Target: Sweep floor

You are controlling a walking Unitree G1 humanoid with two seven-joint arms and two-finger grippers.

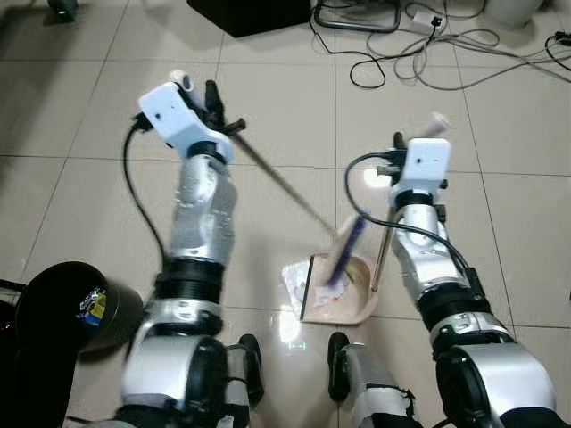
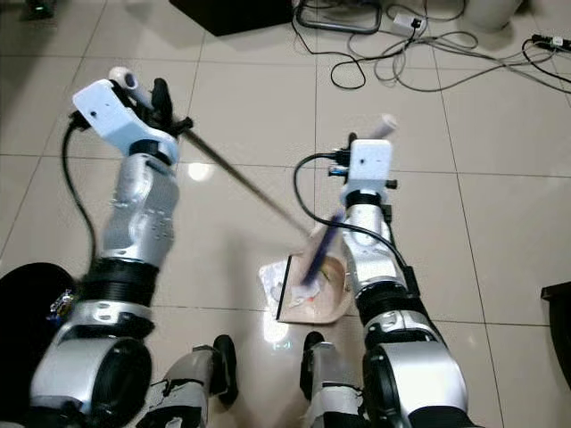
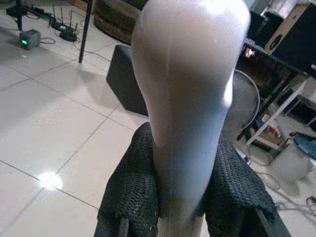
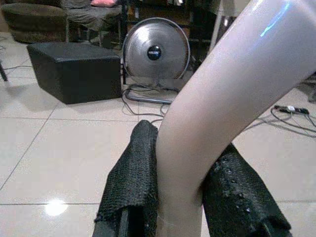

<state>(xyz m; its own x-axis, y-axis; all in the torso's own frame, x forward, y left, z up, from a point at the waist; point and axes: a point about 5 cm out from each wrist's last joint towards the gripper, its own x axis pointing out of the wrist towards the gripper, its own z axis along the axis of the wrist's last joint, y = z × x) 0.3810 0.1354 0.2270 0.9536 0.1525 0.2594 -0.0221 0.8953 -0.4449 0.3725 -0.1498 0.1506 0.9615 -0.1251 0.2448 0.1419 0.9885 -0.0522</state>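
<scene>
My left gripper (image 3: 180, 168) is shut on the pale rounded top of the broom handle (image 3: 190, 84). From that gripper (image 1: 212, 100), raised at the left, the thin broom shaft (image 1: 277, 178) slants down and right to the blue brush head (image 1: 343, 254). The brush rests in the tan dustpan (image 1: 343, 303) on the tiled floor just ahead of my feet. A white scrap of litter (image 1: 294, 278) lies at the pan's left lip. My right gripper (image 4: 185, 170) is shut on the dustpan's pale upright handle (image 4: 222, 94), whose top (image 1: 437, 121) shows above the wrist.
A black bin (image 1: 62, 308) with a colourful wrapper inside stands at my lower left. Loose cables (image 1: 419, 58) and a power strip sprawl across the tiles ahead on the right. A black box (image 1: 254, 13) sits ahead, with a floor fan (image 4: 155, 49) beside it.
</scene>
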